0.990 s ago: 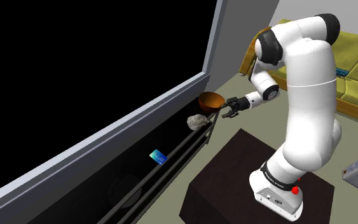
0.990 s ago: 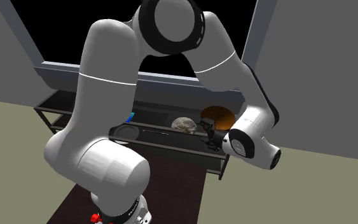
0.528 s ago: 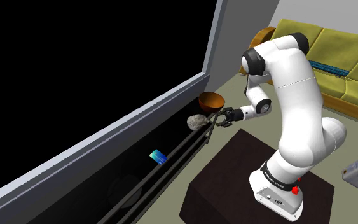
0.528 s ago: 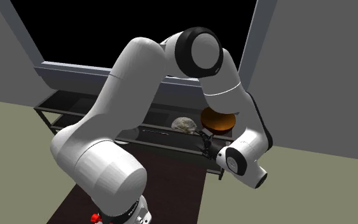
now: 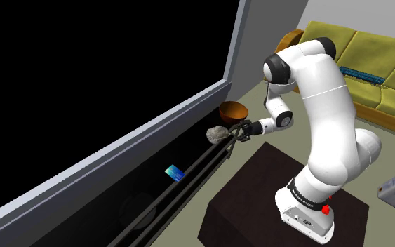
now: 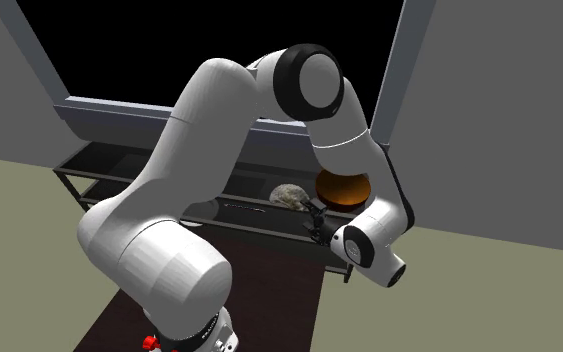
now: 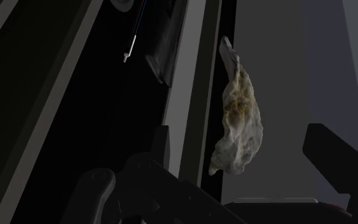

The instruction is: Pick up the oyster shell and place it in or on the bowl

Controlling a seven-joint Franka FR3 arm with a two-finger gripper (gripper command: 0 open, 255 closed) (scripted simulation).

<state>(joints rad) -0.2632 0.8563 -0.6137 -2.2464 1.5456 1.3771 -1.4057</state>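
Greyish oyster shell point(image 7: 238, 111) sits on the dark rack point(image 6: 89, 165), just beside the orange-brown bowl point(image 5: 233, 110). Gripper point(image 5: 235, 133) has its fingers spread wide, with the shell just ahead between them, untouched. Its long axis crosses their closing line, so it looks lined up.

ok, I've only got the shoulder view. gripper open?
Observer: Yes. In the wrist view the gripper is open, fingers well apart.
Operator: Touching the shell?
Observer: No. The shell lies between the fingers, with a gap on each side.
Operator: How's it oriented?
Observer: Its long axis runs along the fingers, so they face its narrow width.
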